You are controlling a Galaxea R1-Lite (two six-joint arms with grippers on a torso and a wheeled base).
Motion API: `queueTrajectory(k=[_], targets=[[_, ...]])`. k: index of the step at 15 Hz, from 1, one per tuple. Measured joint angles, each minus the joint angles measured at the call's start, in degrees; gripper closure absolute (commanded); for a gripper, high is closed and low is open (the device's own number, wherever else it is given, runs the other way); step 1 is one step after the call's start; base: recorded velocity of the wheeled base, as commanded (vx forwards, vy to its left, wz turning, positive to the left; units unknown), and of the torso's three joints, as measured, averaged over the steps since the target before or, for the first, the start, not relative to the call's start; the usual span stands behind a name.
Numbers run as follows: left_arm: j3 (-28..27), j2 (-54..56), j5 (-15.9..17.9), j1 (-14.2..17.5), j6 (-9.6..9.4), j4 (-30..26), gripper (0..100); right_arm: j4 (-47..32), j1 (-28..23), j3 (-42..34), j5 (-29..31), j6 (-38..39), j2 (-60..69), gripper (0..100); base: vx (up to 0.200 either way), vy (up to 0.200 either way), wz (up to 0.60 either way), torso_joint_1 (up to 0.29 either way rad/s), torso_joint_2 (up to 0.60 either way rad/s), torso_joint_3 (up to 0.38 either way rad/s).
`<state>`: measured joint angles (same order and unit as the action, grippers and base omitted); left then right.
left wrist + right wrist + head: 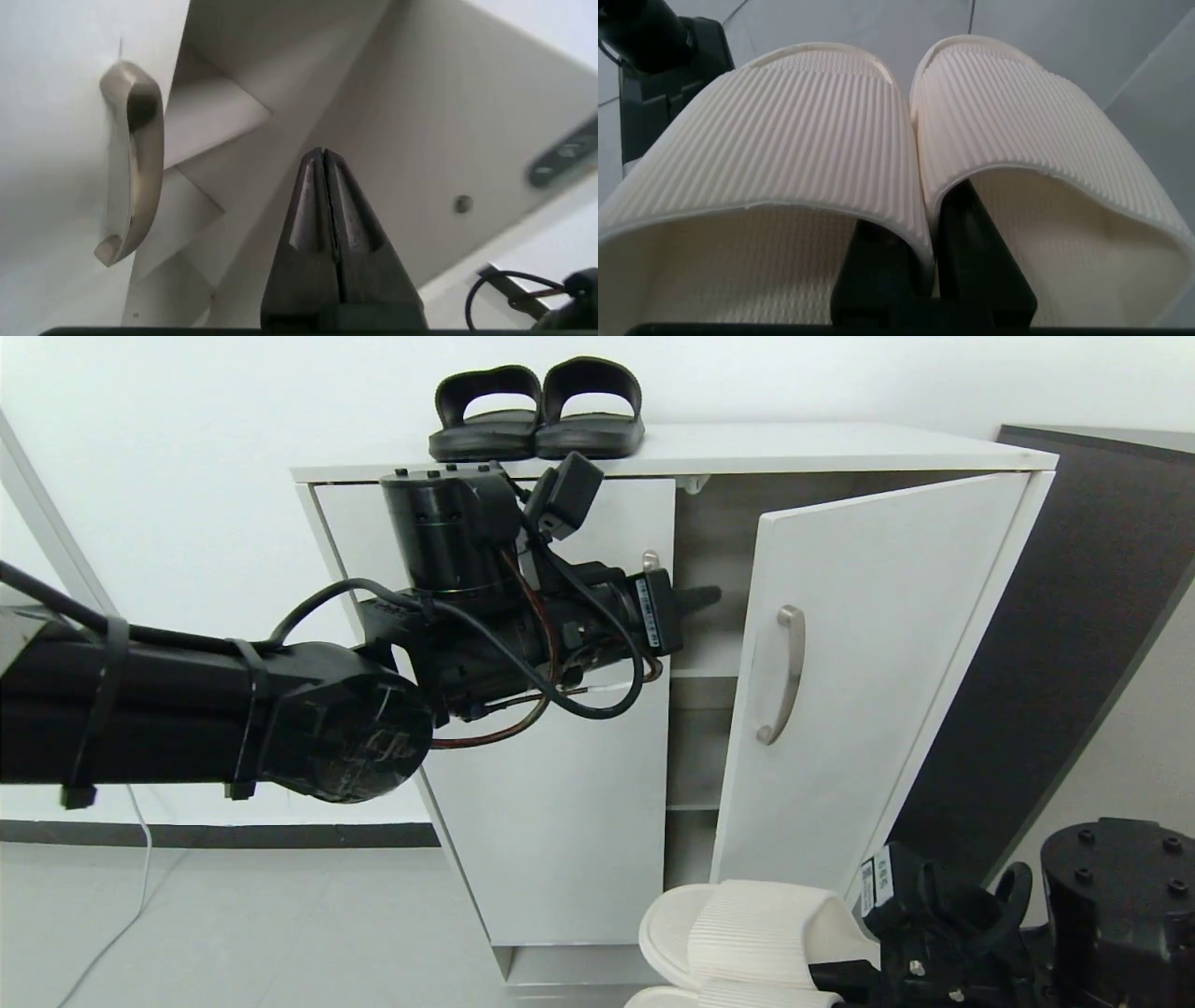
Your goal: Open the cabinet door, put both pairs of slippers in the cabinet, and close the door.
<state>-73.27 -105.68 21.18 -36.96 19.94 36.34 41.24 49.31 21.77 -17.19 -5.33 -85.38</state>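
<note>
Arm first: my left arm (187, 709) lies level across the front of the cabinet (840, 446), in front of the left door (560, 821), which is shut. On the cabinet top, above that door, the black slippers (537, 415) sit side by side with their heels towards me. My left end effector (705, 597) is pressed together with nothing between its fingers (313, 210), and its tip sits in the gap between the two doors, just beside the left door handle (131, 159). Behind the tip, a shelf (700, 677) shows inside the cabinet. To the right of the gap the right door (868, 663) stands ajar, swung out towards me, and its curved metal handle (789, 672) is well apart from my fingers. Low down in front of that door, above the floor (233, 924), are the cream slippers (747, 933). My right end effector (929, 233) is pinching them: one finger sits inside each slipper, and the two touching inner walls are clamped between them, so the ribbed straps lie side by side.
</note>
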Motion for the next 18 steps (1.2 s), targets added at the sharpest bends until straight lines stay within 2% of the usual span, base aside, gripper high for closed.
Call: queueTrajectory(k=[4,6,8,9,10,12,15,18], targets=[[-0.33,-0.96,-0.1,-1.51,-0.07,0.2,100,-0.07,1.67,-1.02,-0.05,0.0,-0.04,100,-0.2,0.0,0.0,0.001,0.0,0.001],[-0.52,-1.16,-0.35,-4.41,-0.35,0.35,100,-0.02,2.34,-1.38,-0.02,-0.02,0.0,100,-0.2,0.0,0.0,0.002,0.0,0.002],[-0.63,-1.18,-0.4,-8.63,-0.51,1.12,100,0.06,2.73,-1.6,-0.02,-0.02,0.02,100,-0.2,0.0,0.0,0.0,0.0,0.007],[-0.63,-1.21,-0.76,-9.75,-0.4,2.28,100,0.33,2.84,-1.62,-0.02,0.0,0.02,100,0.0,0.0,0.0,0.0,0.0,0.0],[-0.63,-1.13,-0.95,-9.26,-0.27,2.96,100,0.33,2.78,-1.6,0.06,0.02,0.0,100,0.0,0.0,0.0,0.0,0.0,0.0],[0.72,-0.41,-2.46,-6.08,-0.07,3.67,100,0.41,2.73,-1.08,0.2,0.33,-0.04,100,0.0,0.0,0.0,0.0,0.0,0.0],[9.26,4.13,-5.39,-1.71,-0.27,7.34,100,0.39,1.49,-0.22,1.69,0.46,-0.01,100,0.0,0.0,0.0,0.0,0.0,0.0],[20.6,15.77,-8.46,1.27,-1.28,9.18,100,0.33,-0.34,3.25,12.87,5.17,-0.76,100,0.0,0.0,0.0,0.0,0.0,0.0]])
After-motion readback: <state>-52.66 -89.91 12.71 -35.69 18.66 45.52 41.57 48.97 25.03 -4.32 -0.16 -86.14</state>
